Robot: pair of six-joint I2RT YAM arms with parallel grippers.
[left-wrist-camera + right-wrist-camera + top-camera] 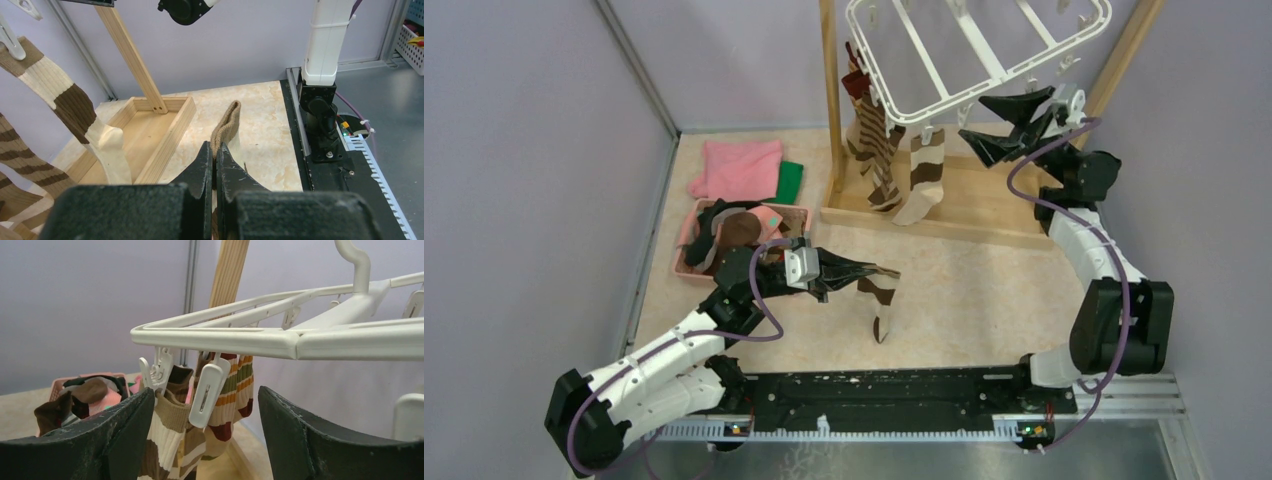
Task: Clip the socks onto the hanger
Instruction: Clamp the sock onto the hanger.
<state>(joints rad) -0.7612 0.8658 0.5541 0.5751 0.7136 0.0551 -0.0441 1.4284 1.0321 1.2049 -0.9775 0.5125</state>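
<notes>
Mid-table, left gripper (876, 272): jaws pressed together, pinching brown-and-cream sock (882, 305) near its cuff, well apart from hanger (225, 337).
right gripper (977, 120): I'm hovering it at the hanger's edge, jaws spread, free clip (205, 395) framed between them.
step: I'm reading this as sock picked, not yet clipped.
next: I'm planning to squeeze the clip open and feed the cuff in.

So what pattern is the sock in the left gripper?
Dark brown and cream bands on the sock, shown best in the top external view.

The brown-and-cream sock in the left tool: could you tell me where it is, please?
In the top view, the brown-and-cream sock dangles from the left tool at centre-left, right of the pink basket and in front of the wooden frame.
</notes>
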